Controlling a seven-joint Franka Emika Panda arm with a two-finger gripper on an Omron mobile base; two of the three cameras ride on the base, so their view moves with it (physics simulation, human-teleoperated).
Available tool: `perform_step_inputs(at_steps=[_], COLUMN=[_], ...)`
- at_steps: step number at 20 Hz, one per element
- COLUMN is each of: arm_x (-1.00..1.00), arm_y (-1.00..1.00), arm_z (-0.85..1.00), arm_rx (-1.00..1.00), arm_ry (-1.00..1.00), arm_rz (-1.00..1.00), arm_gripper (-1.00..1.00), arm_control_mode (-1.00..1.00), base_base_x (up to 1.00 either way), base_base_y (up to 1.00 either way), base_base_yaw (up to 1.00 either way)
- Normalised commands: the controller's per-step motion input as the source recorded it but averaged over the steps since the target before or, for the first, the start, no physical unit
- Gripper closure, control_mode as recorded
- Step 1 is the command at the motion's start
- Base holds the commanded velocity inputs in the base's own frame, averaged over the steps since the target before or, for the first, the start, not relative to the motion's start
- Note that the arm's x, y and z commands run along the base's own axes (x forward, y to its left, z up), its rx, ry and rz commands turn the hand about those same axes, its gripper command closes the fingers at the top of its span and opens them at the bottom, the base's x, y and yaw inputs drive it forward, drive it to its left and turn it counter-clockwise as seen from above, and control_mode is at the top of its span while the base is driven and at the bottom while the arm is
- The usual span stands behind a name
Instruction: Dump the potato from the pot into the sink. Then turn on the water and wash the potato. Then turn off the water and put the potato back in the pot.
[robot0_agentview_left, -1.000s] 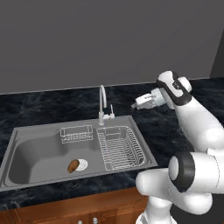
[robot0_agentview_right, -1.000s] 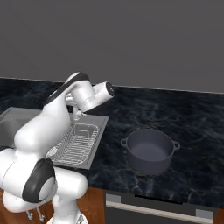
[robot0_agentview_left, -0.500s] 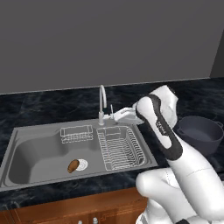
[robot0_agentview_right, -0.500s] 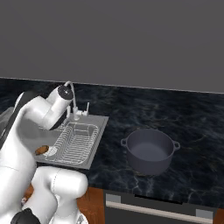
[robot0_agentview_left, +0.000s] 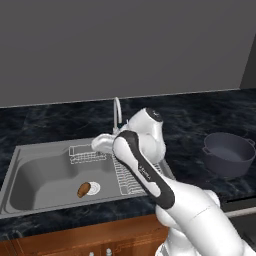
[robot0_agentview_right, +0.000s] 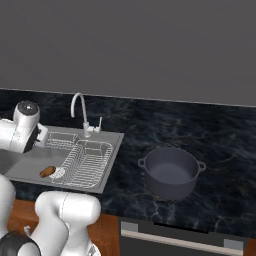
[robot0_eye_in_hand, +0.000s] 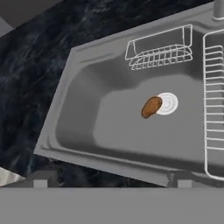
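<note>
On the dark marble desk (robot0_agentview_right: 130, 130), our pot (robot0_agentview_right: 171, 171) stands empty; the potato (robot0_eye_in_hand: 151, 106) lies in the sink (robot0_eye_in_hand: 83, 109) touching the drain. Washing, returning remain. Jaws' state: cannot tell.

Black marbled counter (robot0_agentview_right: 210, 145) carries the sink (robot0_agentview_left: 35, 172) below the gripper (robot0_eye_in_hand: 109, 183); pot (robot0_agentview_right: 171, 171) stands well right of it.
</note>
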Motion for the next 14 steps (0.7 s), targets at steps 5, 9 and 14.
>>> perform_step_inputs(at_steps=[5, 9, 14], arm_x=[0.38, 0.49, 0.52], arm_y=[0.71, 0.44, 0.09], arm_z=[0.0, -0.1, -0.33], arm_rx=[-0.09, -0.11, -0.14], arm_ry=[0.27, 0.26, 0.23], arm_rz=[-0.21, -0.19, -0.15], arm_gripper=[-1.0, -1.0, -1.0], arm_control_mode=[-1.0, -1.0, -1.0], base_base_x=[0.0, 0.0, 0.0], base_base_y=[0.0, 0.0, 0.0], base_base_yaw=[0.0, 0.0, 0.0])
